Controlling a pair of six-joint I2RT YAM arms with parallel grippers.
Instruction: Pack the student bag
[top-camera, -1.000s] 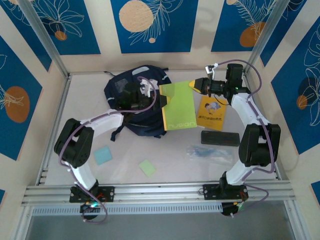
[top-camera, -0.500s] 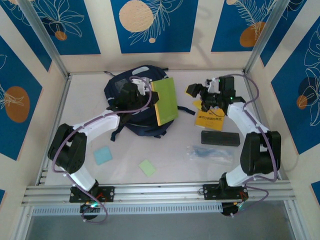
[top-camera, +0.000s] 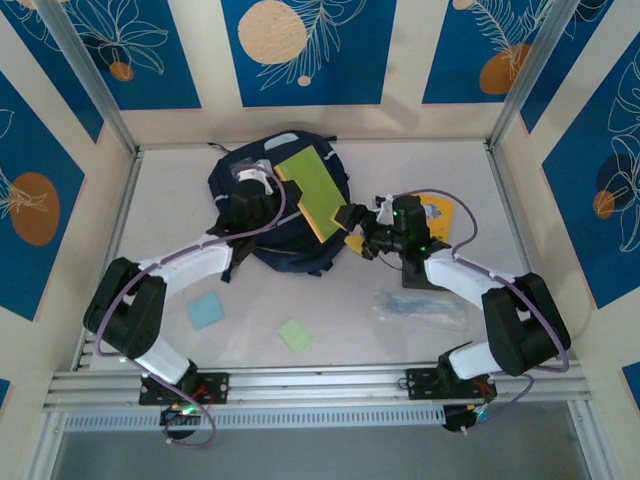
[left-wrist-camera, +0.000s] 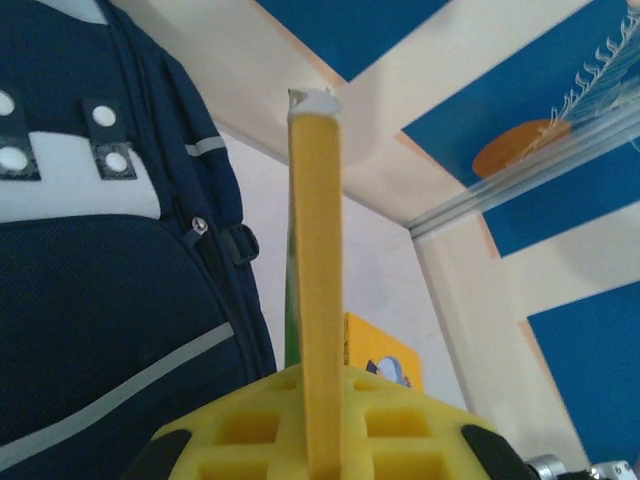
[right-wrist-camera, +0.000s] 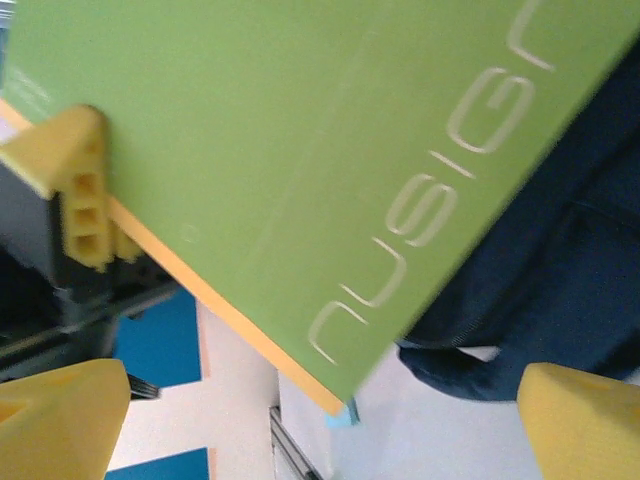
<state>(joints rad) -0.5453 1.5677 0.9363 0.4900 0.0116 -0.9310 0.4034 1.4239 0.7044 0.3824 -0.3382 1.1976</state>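
The student bag (top-camera: 262, 228) lies at the back left of the table, navy with grey patches; in the left wrist view its front (left-wrist-camera: 100, 300) takes up the left side. My left gripper (top-camera: 278, 183) is shut on a green book with an orange spine (top-camera: 313, 192), which it holds tilted over the bag. Seen edge-on, the spine (left-wrist-camera: 318, 260) rises from between my left gripper's (left-wrist-camera: 320, 440) yellow pads. My right gripper (top-camera: 352, 218) stands open just right of the book, holding nothing. Its camera sees the green cover (right-wrist-camera: 300, 140), the bag (right-wrist-camera: 570, 260) behind it, and my right gripper (right-wrist-camera: 320, 420) spread wide.
An orange booklet (top-camera: 438, 214) and a black case (top-camera: 413, 277) lie under the right arm. Nearer the front are a clear bag of pens (top-camera: 420, 306), a blue note pad (top-camera: 207, 311) and a green note pad (top-camera: 295, 335). Frame posts and walls close in the table.
My right gripper opened, let go of the green book and swung down to the left. The left gripper closed on the book and carried it back over the bag.
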